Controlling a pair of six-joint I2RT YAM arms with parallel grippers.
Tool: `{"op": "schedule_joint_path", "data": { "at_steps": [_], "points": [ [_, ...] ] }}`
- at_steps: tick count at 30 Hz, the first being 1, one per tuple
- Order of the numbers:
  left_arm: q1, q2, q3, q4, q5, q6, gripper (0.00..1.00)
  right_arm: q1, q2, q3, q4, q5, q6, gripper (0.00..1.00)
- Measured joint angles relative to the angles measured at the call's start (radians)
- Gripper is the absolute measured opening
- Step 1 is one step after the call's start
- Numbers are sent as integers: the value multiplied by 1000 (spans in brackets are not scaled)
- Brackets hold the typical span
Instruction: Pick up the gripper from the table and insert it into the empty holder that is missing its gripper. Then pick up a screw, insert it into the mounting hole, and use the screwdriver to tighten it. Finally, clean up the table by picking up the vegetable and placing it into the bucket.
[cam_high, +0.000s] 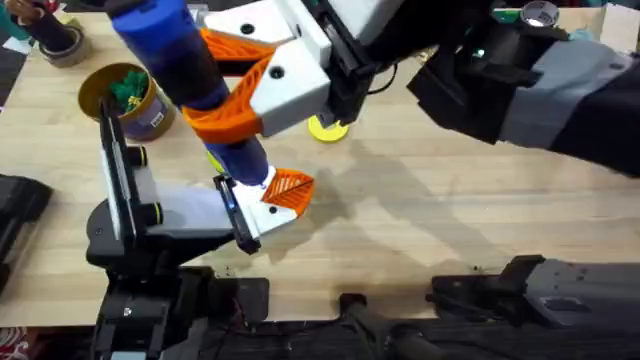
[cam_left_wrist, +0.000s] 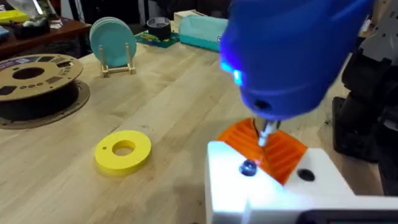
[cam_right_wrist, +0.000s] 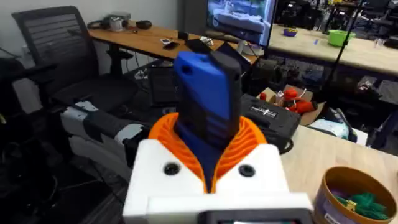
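Right claw (cam_high: 262, 88) is clamped on the blue screwdriver (cam_high: 185, 70), its orange ribbed pads (cam_right_wrist: 214, 146) closed against the blue body on both sides, as the right wrist view shows. The screwdriver is held tilted over the middle of the bench (cam_high: 450, 220), bit end down. In the left wrist view its thin bit (cam_left_wrist: 265, 132) comes down onto the orange wedge (cam_left_wrist: 267, 149) seated in the white holder (cam_left_wrist: 273, 186), with a blue light glowing on the tool's nose. A small dark screw head (cam_left_wrist: 249, 167) sits in the holder's face just beside the bit, and a second dark hole lies on the other side of the wedge. From overhead, the holder with its wedge (cam_high: 288, 190) is at the tip of the left arm, low over the bench; left claw (cam_high: 270, 205): cannot tell how far open it stands. A flat yellow ring (cam_left_wrist: 122, 150) lies on the bench near the holder. The tan bucket (cam_high: 125, 100) stands at the far left of the bench, well apart from the holder, with something green inside it. A brown spool (cam_left_wrist: 34, 84) lies farther off.
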Motion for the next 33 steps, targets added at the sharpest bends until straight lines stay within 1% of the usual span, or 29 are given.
{"op": "schedule_joint_path", "data": {
  "at_steps": [7, 33],
  "points": [
    [0, 0, 0, 0, 0, 0, 4, 0, 0, -21, 28, 0, -12, 27],
    [0, 0, 0, 0, 0, 0, 4, 0, 0, -49, 31, 1, -56, 27]
  ]
}}
